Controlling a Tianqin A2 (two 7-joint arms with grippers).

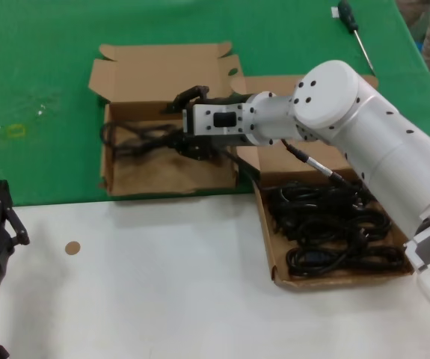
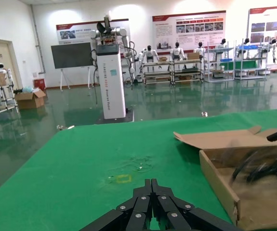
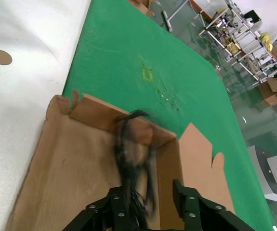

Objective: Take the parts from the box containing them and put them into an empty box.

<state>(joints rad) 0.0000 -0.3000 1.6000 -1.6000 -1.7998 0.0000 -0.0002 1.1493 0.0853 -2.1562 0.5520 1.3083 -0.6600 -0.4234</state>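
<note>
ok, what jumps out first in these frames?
The right gripper, reaching across into the narrower box on the green mat, with a black cord dangling under it. Next, the wider box on the right, full of coiled cords. The left gripper is parked at the near left.

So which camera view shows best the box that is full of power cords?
The head view: the wide, shallow box appears almost whole, with black power cords inside, partly behind the right arm. Neither wrist view shows it; both show the narrower box.
</note>
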